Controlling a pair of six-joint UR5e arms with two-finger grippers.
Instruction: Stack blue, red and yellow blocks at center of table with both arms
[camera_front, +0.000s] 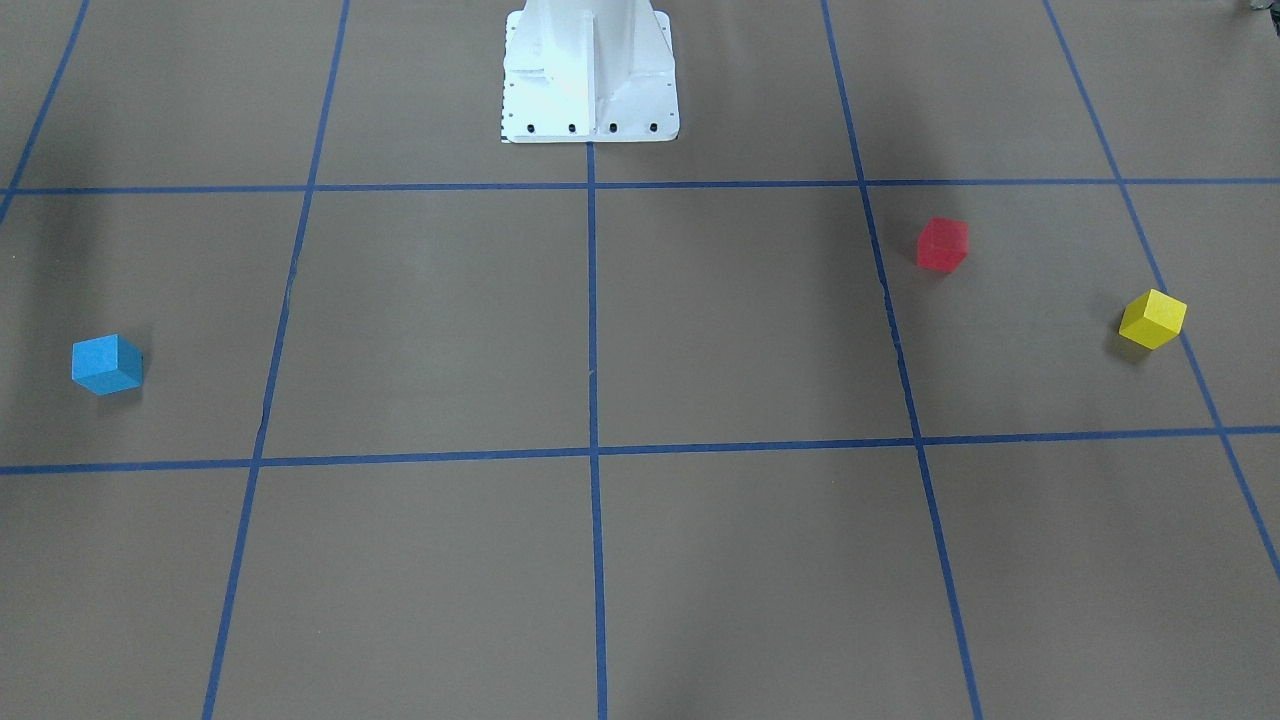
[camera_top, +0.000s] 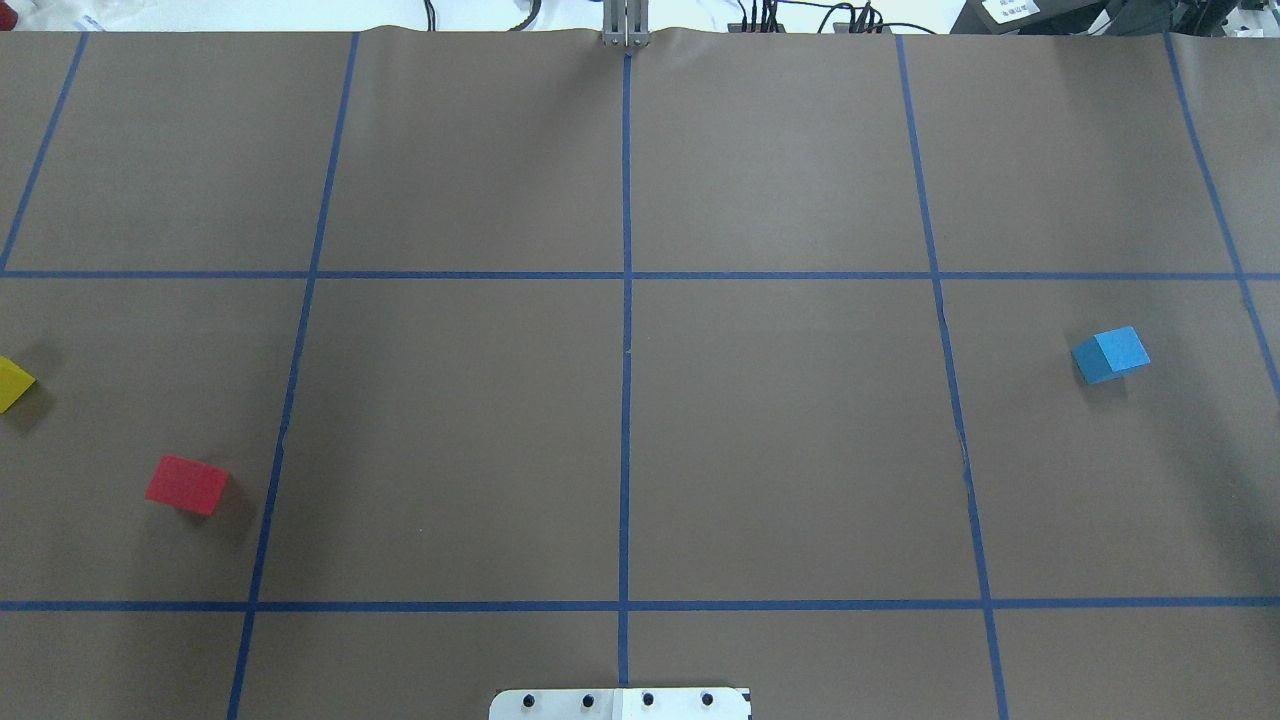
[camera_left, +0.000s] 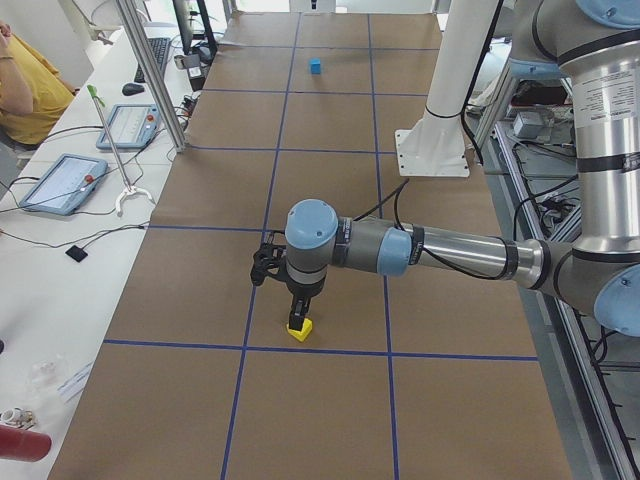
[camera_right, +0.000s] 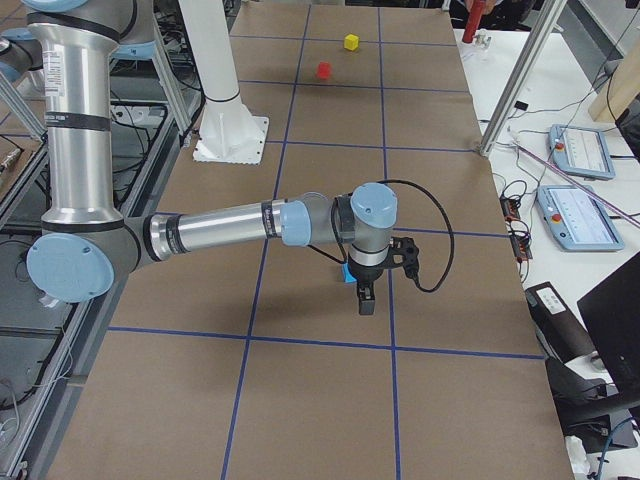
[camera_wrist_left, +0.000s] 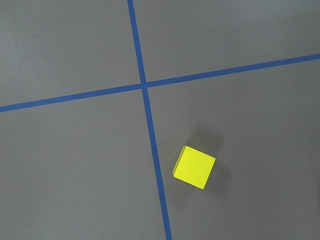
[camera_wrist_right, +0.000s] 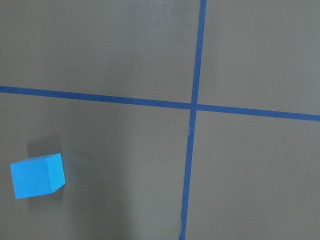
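The blue block (camera_front: 107, 364) lies on the robot's right side of the table (camera_top: 1110, 354) and shows in the right wrist view (camera_wrist_right: 38, 176). The red block (camera_front: 942, 244) and the yellow block (camera_front: 1152, 319) lie on the robot's left side, the red one (camera_top: 186, 484) nearer the base than the yellow one (camera_top: 12, 383). My left gripper (camera_left: 298, 320) hangs high over the yellow block (camera_left: 300, 331), which shows free in the left wrist view (camera_wrist_left: 194, 167). My right gripper (camera_right: 365, 303) hangs beside the blue block (camera_right: 347, 272). The left gripper is open; I cannot tell whether the right one is open or shut.
The white robot base (camera_front: 588, 75) stands at the table's robot-side edge. Blue tape lines (camera_top: 626, 350) divide the brown table into squares. Benches with tablets (camera_left: 58, 181) and metal posts (camera_left: 150, 75) run along the operators' side, where a person (camera_left: 25, 80) sits.
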